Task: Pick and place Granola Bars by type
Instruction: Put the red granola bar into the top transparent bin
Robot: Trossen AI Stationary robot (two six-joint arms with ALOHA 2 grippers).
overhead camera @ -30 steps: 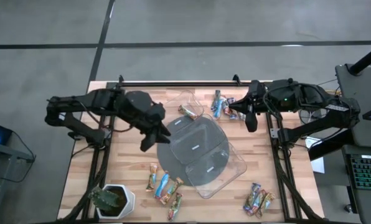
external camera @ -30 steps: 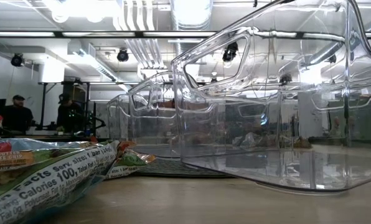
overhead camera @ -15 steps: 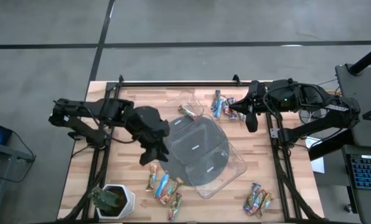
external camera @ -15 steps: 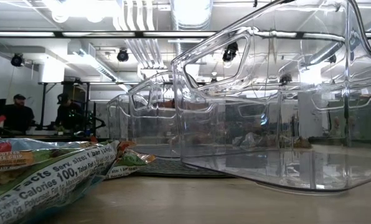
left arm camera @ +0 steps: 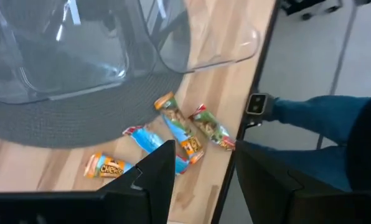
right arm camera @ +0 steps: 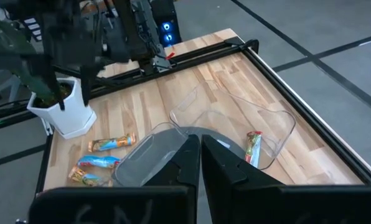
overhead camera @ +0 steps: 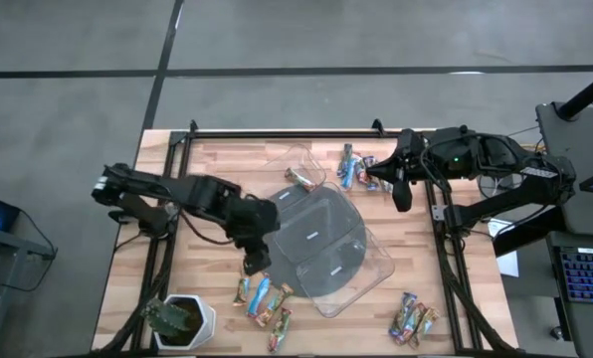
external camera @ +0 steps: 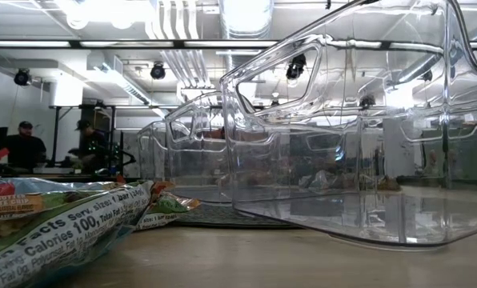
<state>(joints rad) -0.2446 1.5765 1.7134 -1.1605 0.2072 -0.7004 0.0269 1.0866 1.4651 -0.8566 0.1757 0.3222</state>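
Bars (overhead camera: 262, 298) lay in a loose cluster at the tabletop's (overhead camera: 207, 283) near edge, beside the potted plant (overhead camera: 177, 320). The left hand (overhead camera: 256, 263) had swung down from beside the clear trays (overhead camera: 321, 239) over the last second and now hovered just above that cluster, fingers parted and empty, so a pick looked imminent. Another cluster (overhead camera: 412, 318) lay at the near right. Farther back, the right hand (overhead camera: 400, 196) had not moved, pinched shut near the far bars (overhead camera: 354, 169).
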